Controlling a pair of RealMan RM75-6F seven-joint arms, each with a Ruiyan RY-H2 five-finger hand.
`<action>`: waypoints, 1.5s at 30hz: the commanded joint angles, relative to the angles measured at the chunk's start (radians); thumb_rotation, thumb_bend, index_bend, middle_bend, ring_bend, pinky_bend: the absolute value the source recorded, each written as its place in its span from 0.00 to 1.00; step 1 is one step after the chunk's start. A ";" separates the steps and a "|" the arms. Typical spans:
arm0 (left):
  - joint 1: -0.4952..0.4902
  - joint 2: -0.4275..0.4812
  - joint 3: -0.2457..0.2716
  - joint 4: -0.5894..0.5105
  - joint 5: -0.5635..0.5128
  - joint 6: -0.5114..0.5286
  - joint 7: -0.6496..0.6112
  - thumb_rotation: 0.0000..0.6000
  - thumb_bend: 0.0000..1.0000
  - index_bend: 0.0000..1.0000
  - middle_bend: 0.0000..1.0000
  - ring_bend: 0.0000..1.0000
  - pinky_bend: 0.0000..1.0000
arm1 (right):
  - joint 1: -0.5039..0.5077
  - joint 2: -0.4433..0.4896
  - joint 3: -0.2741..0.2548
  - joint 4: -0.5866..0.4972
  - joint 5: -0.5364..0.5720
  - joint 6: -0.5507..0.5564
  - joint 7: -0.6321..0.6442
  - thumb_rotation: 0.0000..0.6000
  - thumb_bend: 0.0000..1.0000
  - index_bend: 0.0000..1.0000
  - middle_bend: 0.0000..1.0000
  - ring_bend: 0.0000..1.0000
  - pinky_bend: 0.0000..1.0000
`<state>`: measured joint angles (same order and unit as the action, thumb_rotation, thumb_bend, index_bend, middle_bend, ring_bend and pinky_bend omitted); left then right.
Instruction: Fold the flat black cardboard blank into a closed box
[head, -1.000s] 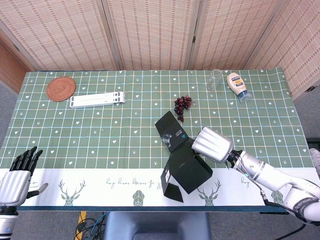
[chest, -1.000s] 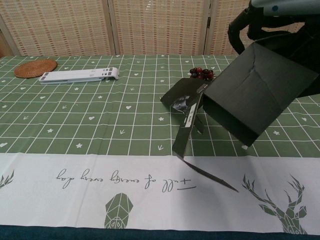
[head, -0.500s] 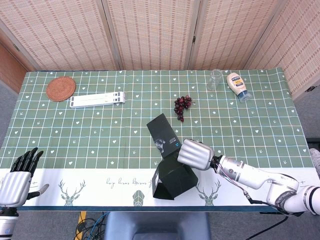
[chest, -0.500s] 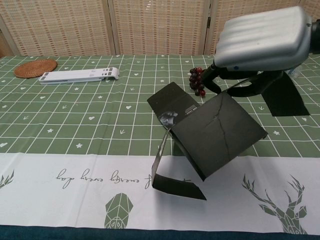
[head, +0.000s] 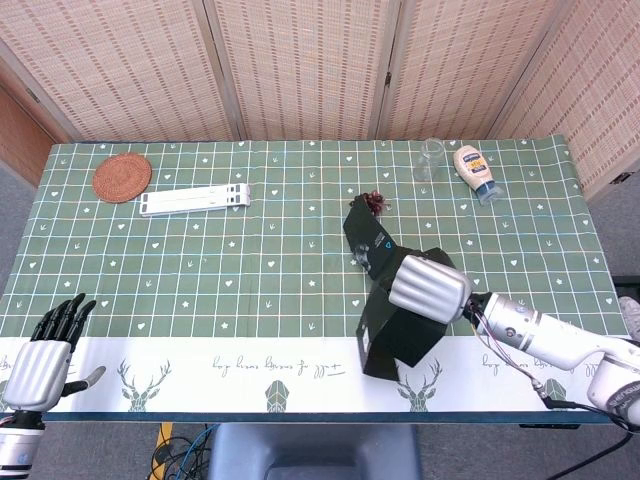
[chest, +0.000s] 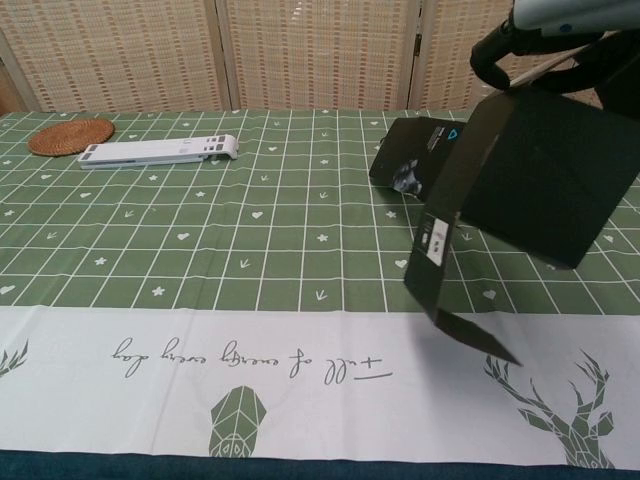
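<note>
The black cardboard blank (head: 395, 325) is partly folded into an open box shell and held up off the table at the front right. Its printed flap (head: 368, 240) points away toward the far side. A loose bottom flap (chest: 462, 331) hangs down near the white table border. My right hand (head: 430, 287) grips the shell from above and the right. In the chest view the shell (chest: 545, 175) fills the upper right, with dark fingers (chest: 510, 40) on its top edge. My left hand (head: 40, 360) hovers at the front left corner, fingers apart and holding nothing.
A grape bunch (head: 376, 202) lies just behind the printed flap, mostly hidden. A glass (head: 431, 158) and a sauce bottle (head: 476, 172) stand at the back right. A woven coaster (head: 122, 177) and a white folding stand (head: 195, 200) lie at the back left.
My right hand has carried the box to the right and turned it; the printed flap now reaches the grapes. The left hand has barely moved.
</note>
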<state>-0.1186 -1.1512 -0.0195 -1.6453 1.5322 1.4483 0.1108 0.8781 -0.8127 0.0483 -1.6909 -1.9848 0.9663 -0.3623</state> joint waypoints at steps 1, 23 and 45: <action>-0.002 -0.005 -0.001 0.003 0.000 0.000 -0.002 1.00 0.14 0.00 0.00 0.02 0.10 | 0.005 0.084 -0.027 -0.012 -0.077 0.024 0.045 1.00 0.72 1.00 0.87 0.81 1.00; 0.009 -0.015 0.014 0.024 -0.006 0.001 -0.037 1.00 0.14 0.00 0.00 0.02 0.10 | 0.192 -0.234 -0.033 0.196 -0.214 -0.065 0.189 1.00 0.65 1.00 0.86 0.75 0.97; 0.006 -0.009 0.012 0.019 -0.014 -0.007 -0.032 1.00 0.14 0.00 0.00 0.02 0.10 | 0.158 -0.537 0.141 0.285 0.256 -0.171 0.041 1.00 0.00 0.00 0.00 0.10 0.33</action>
<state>-0.1126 -1.1597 -0.0074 -1.6268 1.5182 1.4411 0.0792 1.0331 -1.3319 0.1725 -1.4115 -1.7542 0.8104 -0.3118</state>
